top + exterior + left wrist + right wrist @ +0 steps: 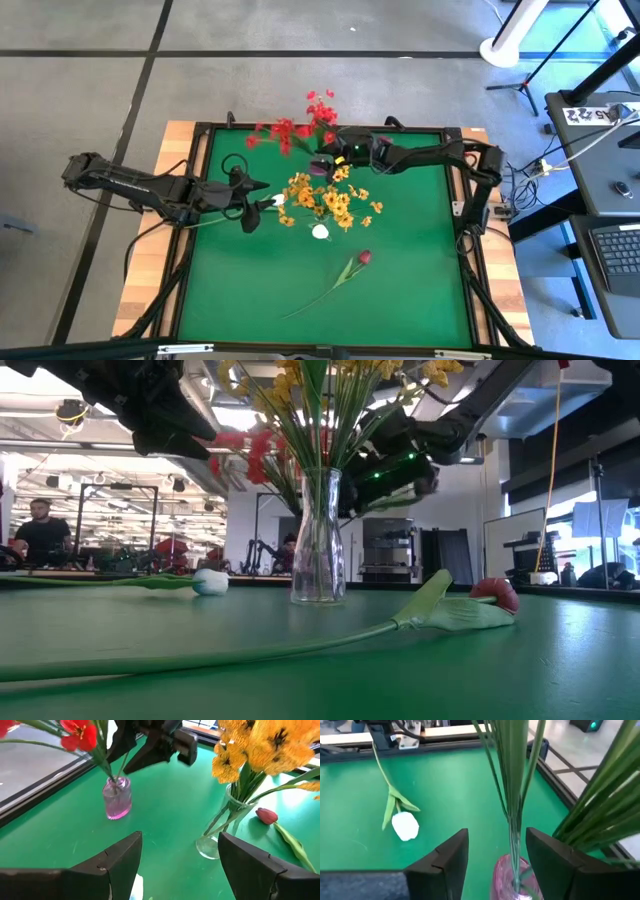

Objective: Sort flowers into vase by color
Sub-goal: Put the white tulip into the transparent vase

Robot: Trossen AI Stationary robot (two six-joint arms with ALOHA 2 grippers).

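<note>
Table mat (400, 290): solid green, bordered by a black frame; pale wood shows outside the frame.
Red blossom sprays (295, 125): bright red on green stalks, in a pink-tinted clear vase (117, 798).
Yellow-orange blossom sprays (325, 197): golden yellow with dark centres, green stalks, in a colourless clear vase (318, 550).
White tulip bud (405, 826): plain white, green stalk and leaves.
Second white tulip bud (320, 232): white.
Dark magenta tulip bud (364, 257): deep red-magenta on a long green stalk.
Left gripper (177, 857) and right gripper (495, 855): black fingers.
Floor (80, 90): grey with dark lines.
</note>
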